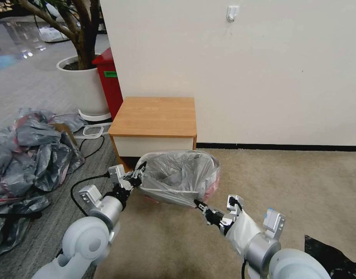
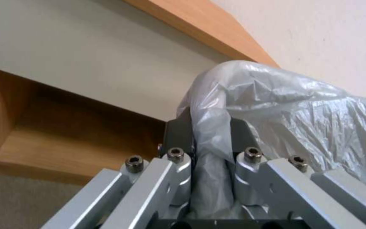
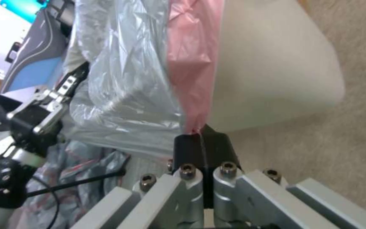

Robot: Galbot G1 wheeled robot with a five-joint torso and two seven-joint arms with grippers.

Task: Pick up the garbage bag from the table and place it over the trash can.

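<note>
While crinkly translucent garbage bag (image 1: 178, 174) drapes rounded trash can (image 3: 272, 63) | left gripper (image 1: 138, 175), right gripper (image 1: 198, 204) jaws pinch rim

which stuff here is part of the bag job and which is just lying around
In the job: translucent grey garbage bag; cream plastic trash can; left gripper; right gripper.
Lying about: heap of grey bags; red bin; white plant pot.
</note>
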